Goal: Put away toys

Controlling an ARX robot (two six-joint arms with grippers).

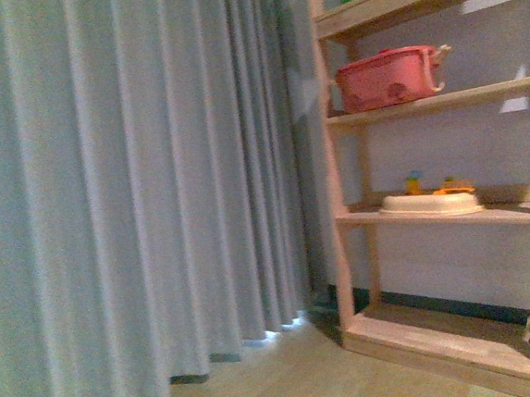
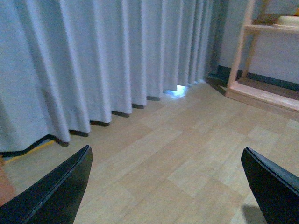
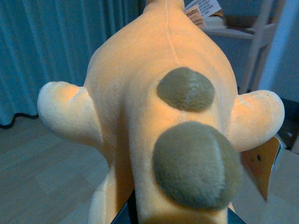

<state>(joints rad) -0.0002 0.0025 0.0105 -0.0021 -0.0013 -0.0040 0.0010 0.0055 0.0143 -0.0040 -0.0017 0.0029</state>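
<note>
L gripper [image 2: 166, 150] jaws wide apart over wood floor [image 2: 187, 154] nr grey curtain [image 2: 93, 60]; R gripper [image 3: 132, 213] clamped on orange-yellow plush toy [image 3: 168, 93].

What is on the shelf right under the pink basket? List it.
Under the pink basket, a flat white tray lies on the shelf. Two small orange-yellow things show at its far edge; the tray's rim hides whether they stand in it or behind it.
</note>
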